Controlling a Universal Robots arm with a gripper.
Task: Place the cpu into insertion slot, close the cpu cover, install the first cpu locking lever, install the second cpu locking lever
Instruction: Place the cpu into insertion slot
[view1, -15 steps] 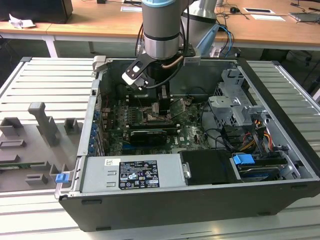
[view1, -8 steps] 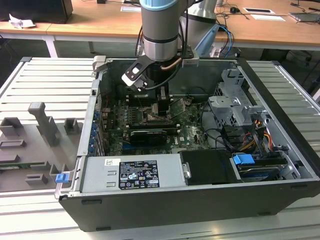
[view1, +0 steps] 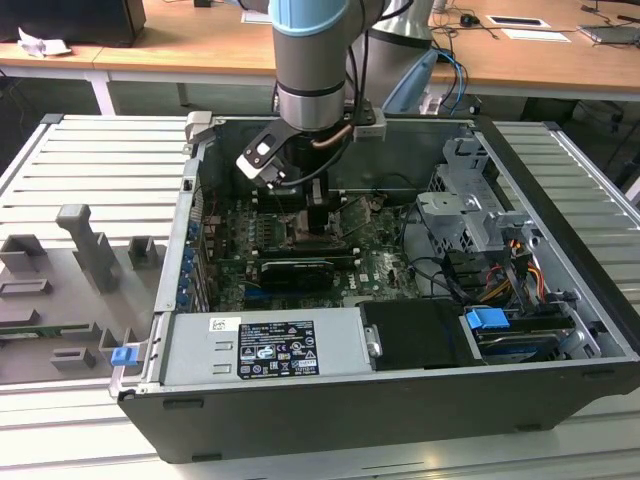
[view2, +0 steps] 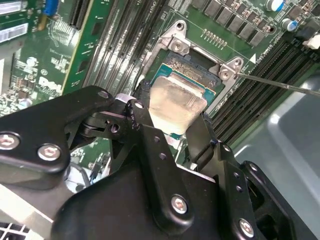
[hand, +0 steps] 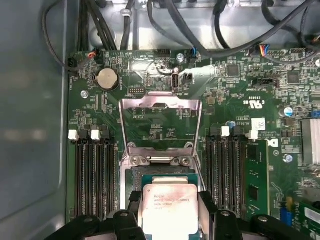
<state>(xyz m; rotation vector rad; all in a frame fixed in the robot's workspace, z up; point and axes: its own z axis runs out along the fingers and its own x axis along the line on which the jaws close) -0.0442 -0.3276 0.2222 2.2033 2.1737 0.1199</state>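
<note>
At the exterior view's left a grey fixture tray lies on the bench beside the open computer case; inside, the end effector clamps the cpu over the insertion slot, cpu cover swung open

1. A black-and-white label sits on the grey power supply box; from here its print is too fine to make out.
2. The cpu carries faint printed lines on top, perhaps three or four rows.
3. White markings dot the green circuit board.
</note>
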